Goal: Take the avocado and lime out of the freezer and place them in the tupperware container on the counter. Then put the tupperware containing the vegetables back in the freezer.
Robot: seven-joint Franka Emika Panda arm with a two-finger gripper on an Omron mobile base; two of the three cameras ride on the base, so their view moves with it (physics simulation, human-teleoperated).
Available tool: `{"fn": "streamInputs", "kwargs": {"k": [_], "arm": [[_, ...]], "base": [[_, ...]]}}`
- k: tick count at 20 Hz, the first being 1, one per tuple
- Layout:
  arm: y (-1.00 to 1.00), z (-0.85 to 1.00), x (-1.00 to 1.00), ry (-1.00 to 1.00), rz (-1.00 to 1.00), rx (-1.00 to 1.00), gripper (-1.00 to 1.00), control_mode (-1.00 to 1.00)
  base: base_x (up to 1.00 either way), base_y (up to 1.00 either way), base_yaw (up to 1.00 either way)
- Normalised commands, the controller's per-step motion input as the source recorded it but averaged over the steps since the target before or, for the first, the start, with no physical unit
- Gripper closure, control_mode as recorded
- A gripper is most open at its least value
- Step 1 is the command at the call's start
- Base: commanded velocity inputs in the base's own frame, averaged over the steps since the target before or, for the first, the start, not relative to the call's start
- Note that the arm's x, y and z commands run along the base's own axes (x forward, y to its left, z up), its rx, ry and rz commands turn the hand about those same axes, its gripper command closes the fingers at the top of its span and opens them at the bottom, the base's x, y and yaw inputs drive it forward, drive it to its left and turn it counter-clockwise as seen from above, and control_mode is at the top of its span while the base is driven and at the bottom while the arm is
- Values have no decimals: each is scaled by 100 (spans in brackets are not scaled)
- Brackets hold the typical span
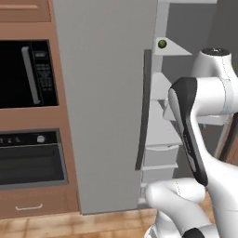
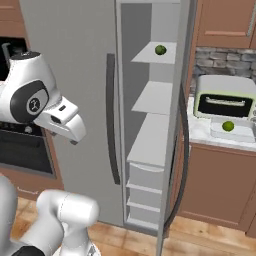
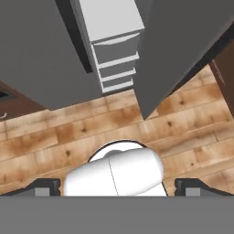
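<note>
The freezer (image 2: 75, 60) stands open, its white shelves (image 2: 150, 140) and drawers bare to view. The dark green avocado (image 2: 160, 49) rests on the top shelf, also seen as a small avocado (image 1: 162, 44) from the left. The bright lime (image 2: 228, 126) lies in the pale tupperware container (image 2: 241, 134) on the white counter (image 2: 199, 134) to the right. My gripper (image 3: 118, 188) is open with nothing between its fingers. It points down at the wooden floor in front of the freezer drawers (image 3: 116, 57), well below the avocado and away from the counter.
The open freezer door (image 2: 176, 150) stands edge-on between the shelves and the counter. A grey-and-green toaster oven (image 2: 222, 97) sits behind the tupperware. A black microwave (image 1: 28, 74) and wall oven (image 1: 30, 162) fill the wooden cabinetry to the left.
</note>
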Motion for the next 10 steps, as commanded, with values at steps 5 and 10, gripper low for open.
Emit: {"fn": "streamInputs", "kwargs": {"k": [5,10], "arm": [[0,0,0,0,0,0,-100,100],[0,0,0,0,0,0,-100,100]], "base": [[81,5,-3],[47,0,-6]]}}
